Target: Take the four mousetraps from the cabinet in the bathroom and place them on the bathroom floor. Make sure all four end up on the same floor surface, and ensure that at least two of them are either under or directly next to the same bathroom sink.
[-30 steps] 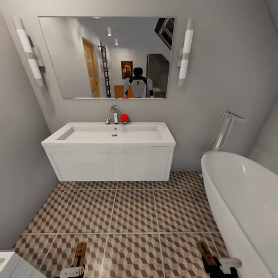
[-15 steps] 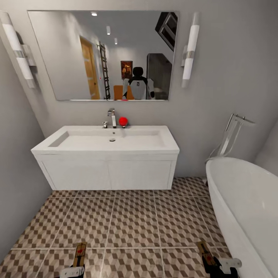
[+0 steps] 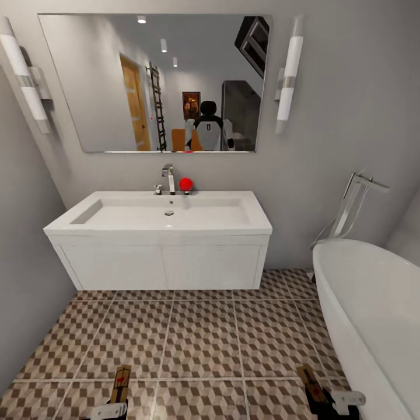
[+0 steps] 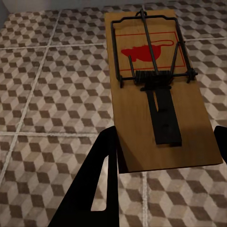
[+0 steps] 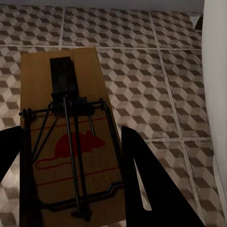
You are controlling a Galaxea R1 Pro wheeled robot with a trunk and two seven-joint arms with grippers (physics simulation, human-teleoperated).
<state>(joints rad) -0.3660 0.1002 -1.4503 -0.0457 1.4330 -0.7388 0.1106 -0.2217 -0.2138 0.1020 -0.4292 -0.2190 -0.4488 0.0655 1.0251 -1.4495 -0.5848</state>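
Note:
Two mousetraps are in view, each a small brown board with wire and a red mouse print. My left gripper point(image 3: 115, 403) is shut on one mousetrap point(image 3: 121, 378) low at the left of the head view. In the left wrist view that mousetrap point(image 4: 158, 90) sits between black fingers point(image 4: 101, 179), above the bathroom floor point(image 4: 52, 94). My right gripper point(image 3: 328, 401) is shut on the other mousetrap point(image 3: 310, 379). The right wrist view has this mousetrap point(image 5: 66, 142) between its fingers point(image 5: 142, 184). The cube-patterned bathroom floor point(image 3: 198, 332) runs ahead to the white sink point(image 3: 169, 213). The cabinet is in view.
The sink's white wall-hung unit point(image 3: 163, 265) leaves a gap over the tiles. A white bathtub point(image 3: 367, 303) with a chrome filler point(image 3: 356, 198) stands at the right. A grey wall point(image 3: 23, 280) closes the left side. A mirror point(image 3: 157, 81) hangs above the faucet point(image 3: 169, 178).
The whole head view has shifted: the sink and mirror look larger and nearer, so the camera has moved forward. Both grippers keep their mousetraps at the same spots in the picture.

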